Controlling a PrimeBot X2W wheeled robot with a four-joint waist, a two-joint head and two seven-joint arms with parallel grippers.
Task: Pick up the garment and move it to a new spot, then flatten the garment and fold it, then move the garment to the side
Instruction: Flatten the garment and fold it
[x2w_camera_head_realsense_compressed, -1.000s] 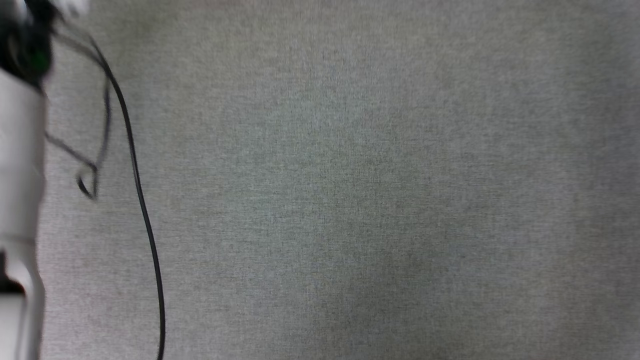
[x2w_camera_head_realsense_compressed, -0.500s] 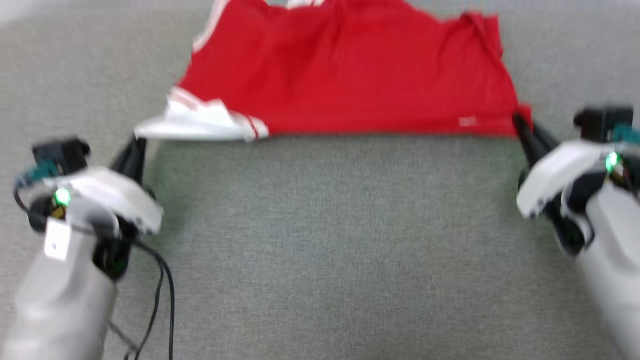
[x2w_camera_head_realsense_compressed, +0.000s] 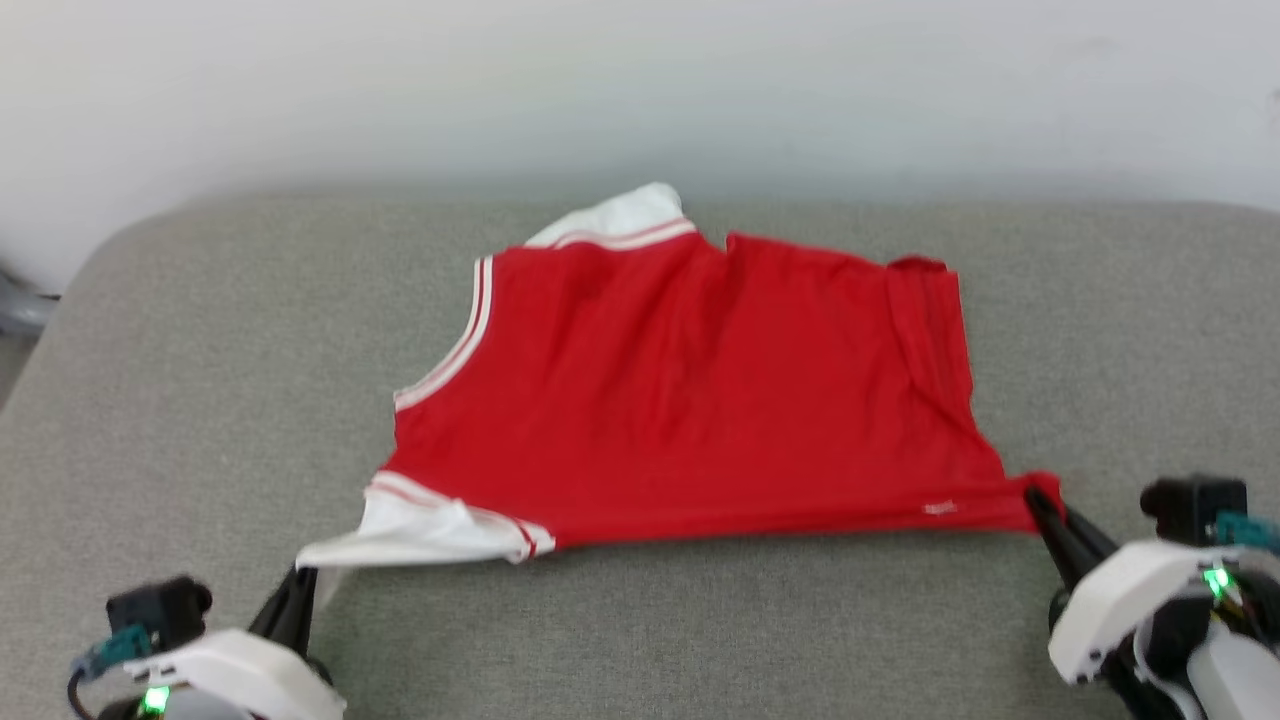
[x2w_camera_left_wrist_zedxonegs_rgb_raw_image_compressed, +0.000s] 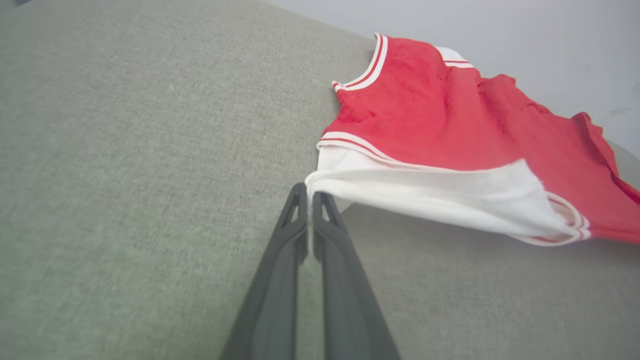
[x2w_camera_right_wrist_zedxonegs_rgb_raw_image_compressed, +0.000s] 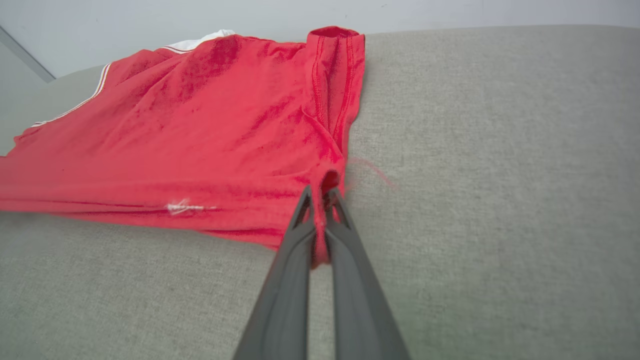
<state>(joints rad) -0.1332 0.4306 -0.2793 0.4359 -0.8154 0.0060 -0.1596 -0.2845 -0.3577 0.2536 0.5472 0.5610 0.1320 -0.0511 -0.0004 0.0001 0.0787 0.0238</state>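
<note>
Entry, garment spread. We found the garment lying on the grey fabric-covered worktop, towards its far edge, just in front of a pale wall. The plain red side faced up. The striped neckline sat towards the left of the head view, and a second white sleeve peeked out at the far edge.

Left tool: the fingers were closed together, nipping the tip of the near white sleeve. In the left wrist view the sleeve was drawn out into a long flat tongue. It was lifted just clear of the worktop, with a shadow beneath it.

Right tool: the fingers were closed on the red corner at the garment's near right. In the right wrist view a little red cloth showed between the two dark fingers (a loose thread trailed off beside the tips).

We noted the near edge running fairly straight between the two tools, which were well apart at opposite ends of it. A small white mark sat on the red cloth close to the right corner; we could not read it. The right-hand edge was bunched into lengthwise folds.
</note>
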